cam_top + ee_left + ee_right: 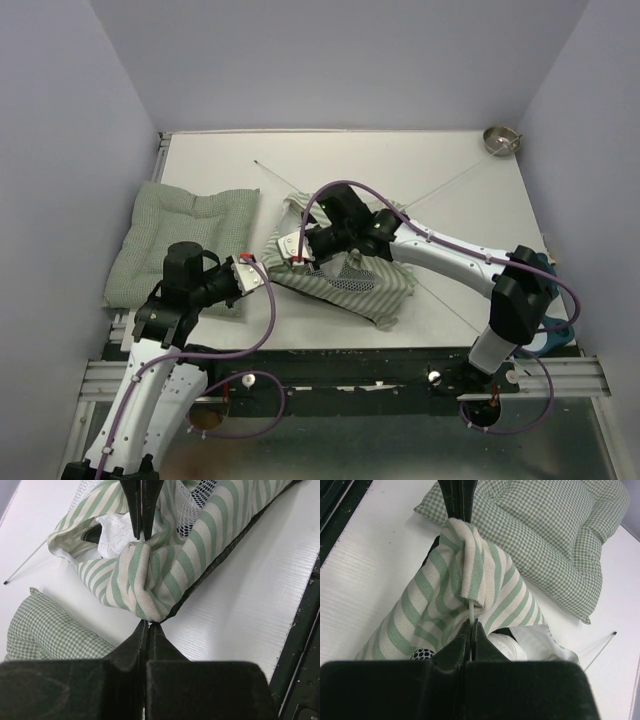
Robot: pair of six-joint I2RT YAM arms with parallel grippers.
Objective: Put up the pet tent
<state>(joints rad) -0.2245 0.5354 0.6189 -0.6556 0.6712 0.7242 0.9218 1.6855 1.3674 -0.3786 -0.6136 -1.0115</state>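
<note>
So the left end effector (149, 626) is clenched on just the pet tent (150, 580) corner tip. The right end effector (470, 623) is clamped on the pole (470, 611), with the tent bunched between the 2. A pinch that thin might slip if the pole gets pushed.

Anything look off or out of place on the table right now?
The pet tent lies collapsed and crumpled instead of standing, and a thin pole juts bare from its far-left side. Nothing looks spilled or torn.

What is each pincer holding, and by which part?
Left pincer pinches the pet tent by its striped corner; right pincer grips the thin white pole poking from that corner.
</note>
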